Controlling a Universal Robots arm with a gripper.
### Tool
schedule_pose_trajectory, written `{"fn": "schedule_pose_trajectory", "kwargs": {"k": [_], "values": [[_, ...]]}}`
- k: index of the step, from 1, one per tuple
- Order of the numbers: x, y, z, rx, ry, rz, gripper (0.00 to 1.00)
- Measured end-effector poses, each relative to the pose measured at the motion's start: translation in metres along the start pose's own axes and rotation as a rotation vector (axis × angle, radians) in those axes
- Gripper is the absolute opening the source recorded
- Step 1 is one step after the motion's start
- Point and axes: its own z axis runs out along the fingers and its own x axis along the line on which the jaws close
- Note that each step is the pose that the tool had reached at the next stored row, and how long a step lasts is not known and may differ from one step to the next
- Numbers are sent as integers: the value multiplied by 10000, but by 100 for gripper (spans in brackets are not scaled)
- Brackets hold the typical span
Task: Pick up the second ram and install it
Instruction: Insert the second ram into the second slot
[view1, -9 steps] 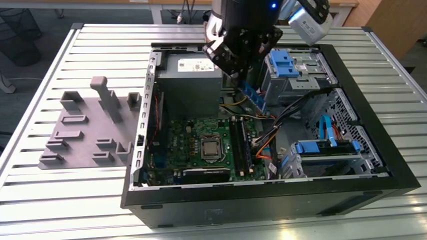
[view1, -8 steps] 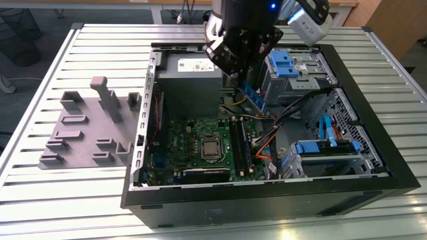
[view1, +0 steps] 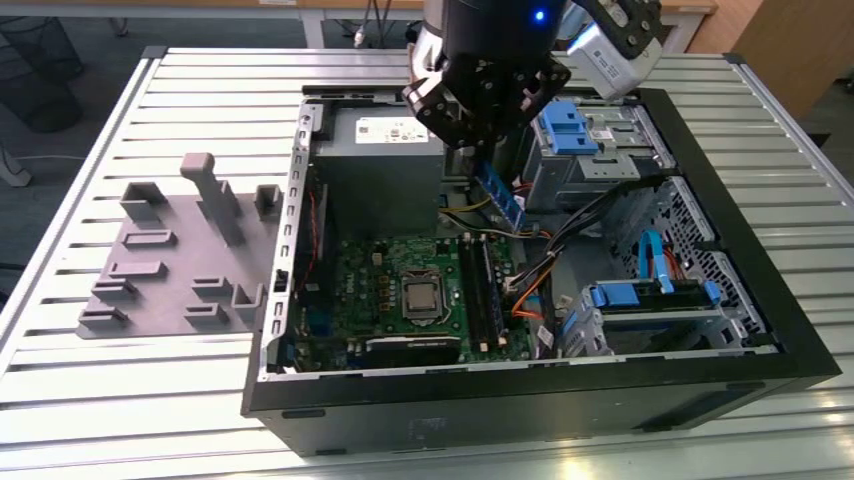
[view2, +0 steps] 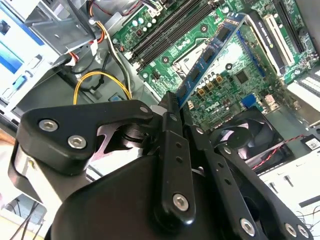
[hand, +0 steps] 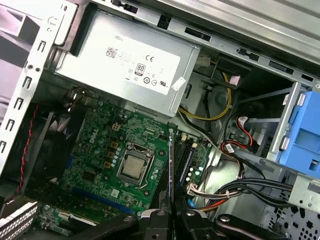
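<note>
**Holding the ram over the slots**

Holding the ram (view2: 210, 55) by one short end, clamped tight in the gripper (view2: 175, 102), pointing its free end down toward the motherboard (view1: 387, 270). Hovering above the long black slots (hand: 186, 157), apart from them, not yet seated.

Judging it light and stiff, yet thin and brittle. Probably tolerating a firm pinch on the flat faces near the top edge. Probably not tolerating twist or side load. Best keeping off the contact edge.

Working in tight quarters inside the machine. Sitting near the power supply (view1: 380, 140) on the exterior view's left. Sitting near the cables (view1: 527, 275) and the blue drive cage (view1: 577, 125) on its right. Finding open room mainly straight above the slots, with little to spare sideways.
</note>
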Motion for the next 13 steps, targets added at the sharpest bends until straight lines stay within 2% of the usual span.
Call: {"fn": "schedule_pose_trajectory", "kwargs": {"k": [13], "values": [[0,0,0,0,-2,56,14]]}}
